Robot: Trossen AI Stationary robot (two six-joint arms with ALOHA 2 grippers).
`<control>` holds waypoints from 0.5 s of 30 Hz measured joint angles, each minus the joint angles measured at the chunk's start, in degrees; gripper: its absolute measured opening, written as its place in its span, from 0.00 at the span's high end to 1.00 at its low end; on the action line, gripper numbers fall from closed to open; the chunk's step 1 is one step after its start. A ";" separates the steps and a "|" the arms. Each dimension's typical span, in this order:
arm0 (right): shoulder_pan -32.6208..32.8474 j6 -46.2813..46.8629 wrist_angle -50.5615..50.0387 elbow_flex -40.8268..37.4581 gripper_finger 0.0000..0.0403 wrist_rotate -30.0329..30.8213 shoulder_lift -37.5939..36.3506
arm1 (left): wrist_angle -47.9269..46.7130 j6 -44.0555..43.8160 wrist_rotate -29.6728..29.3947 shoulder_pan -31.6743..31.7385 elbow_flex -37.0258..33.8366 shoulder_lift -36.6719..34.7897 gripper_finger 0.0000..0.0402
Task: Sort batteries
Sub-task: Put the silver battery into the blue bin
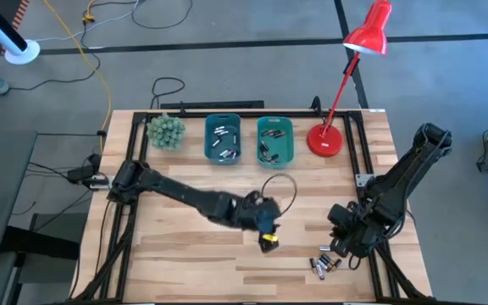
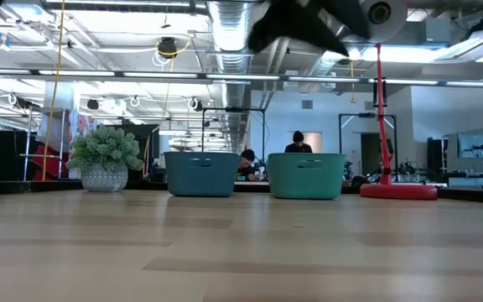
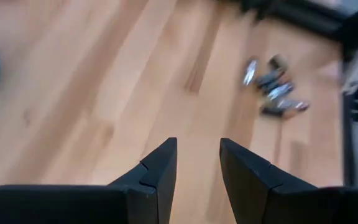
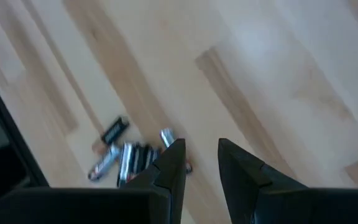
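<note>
Dark right fingers (image 4: 194,163), narrowly parted and empty, hang just beside the small silver-and-dark cylindrical batteries (image 1: 323,264) heaped near the wooden worktop's (image 1: 185,254) front-right edge (left fingers (image 3: 197,165), likewise narrowly parted and empty, sit farther off).

The right gripper (image 4: 201,155), fingers apart and empty, hangs over the wooden surface (image 4: 260,74) beside a cluster of batteries (image 4: 126,158).

We see a pale wooden table (image 1: 185,254) with a dark frame. Along its upper edge stand a potted plant (image 1: 166,132), two teal bins (image 1: 224,139) side by side — loose cells inside each — and a red lamp (image 1: 326,140). Loose batteries (image 1: 324,264) lie clustered at lower right.
</note>
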 joint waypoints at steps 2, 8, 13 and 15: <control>0.06 -1.57 0.04 0.02 0.72 -1.91 0.80 | 0.08 -6.07 -1.22 -1.49 -3.28 0.13 0.71; 0.46 -2.52 -0.60 0.01 0.72 -2.90 3.27 | 1.33 -21.44 -1.43 -6.71 -10.28 0.15 0.71; 0.68 -1.20 -0.18 0.00 0.72 -2.87 3.52 | 2.40 -26.83 -4.29 -10.12 -12.27 0.01 0.71; 0.66 -2.28 -0.07 0.02 0.72 -2.86 3.89 | 2.44 -28.15 -4.85 -11.02 -12.30 0.09 0.71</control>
